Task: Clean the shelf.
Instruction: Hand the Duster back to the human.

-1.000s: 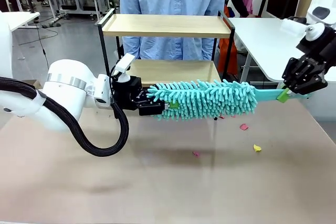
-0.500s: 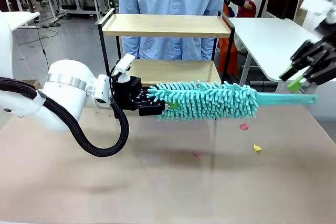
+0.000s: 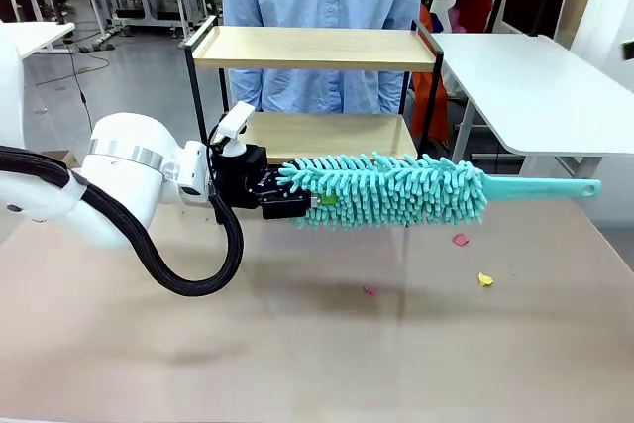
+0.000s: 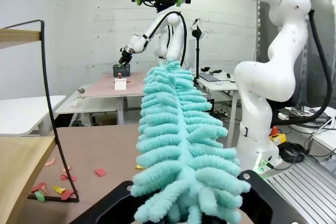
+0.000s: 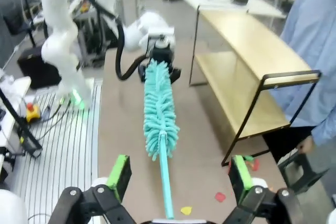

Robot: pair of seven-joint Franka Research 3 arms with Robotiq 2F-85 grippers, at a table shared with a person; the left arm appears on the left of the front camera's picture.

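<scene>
Left hand (image 3: 287, 197) is clamped on the fluffy end of one teal microfibre duster (image 3: 386, 188), held level above the table (image 3: 297, 344). The duster's long axis runs across the table towards the robot's right, handle end free. The shelf (image 3: 312, 49) stands just beyond it, at the far edge, two boards, long side parallel to the duster. Left hand is the nearer. Right hand (image 5: 178, 174) stands wide and empty, well above the handle. Scraps on the table: several.
</scene>
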